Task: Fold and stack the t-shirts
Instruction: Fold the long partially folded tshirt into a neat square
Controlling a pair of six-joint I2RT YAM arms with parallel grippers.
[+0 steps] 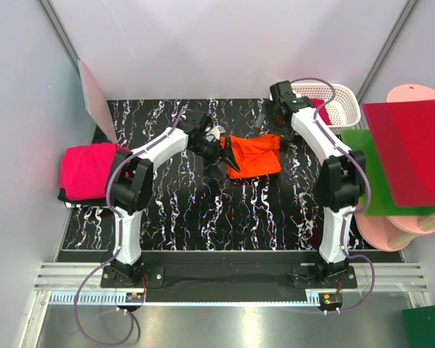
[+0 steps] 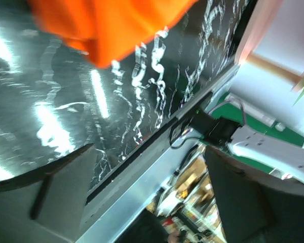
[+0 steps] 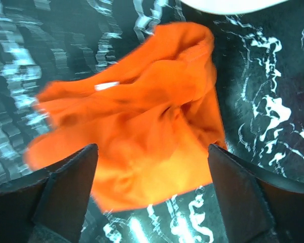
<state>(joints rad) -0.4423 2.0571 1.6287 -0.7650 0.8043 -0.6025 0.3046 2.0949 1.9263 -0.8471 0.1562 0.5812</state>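
Observation:
An orange t-shirt [image 1: 254, 156] lies crumpled at the middle of the black marbled table [image 1: 203, 210]. In the right wrist view the orange t-shirt [image 3: 142, 126] bunches below my right gripper [image 3: 151, 152], which is open above it and holds nothing. My right gripper [image 1: 277, 122] hangs by the shirt's far right corner. My left gripper [image 1: 212, 148] is at the shirt's left edge. In its own view my left gripper [image 2: 149, 152] is open and empty, with the orange cloth [image 2: 111, 25] beyond its tips. Magenta t-shirts [image 1: 87, 172] sit folded in a pile at the table's left edge.
A white basket [image 1: 342, 101] stands at the back right with a bit of crimson cloth [image 1: 320, 109] inside. To its right lie a red sheet [image 1: 409, 148], a green sheet [image 1: 370, 181] and pale pink boards [image 1: 402, 228]. A metal rail [image 1: 225, 279] runs along the near edge.

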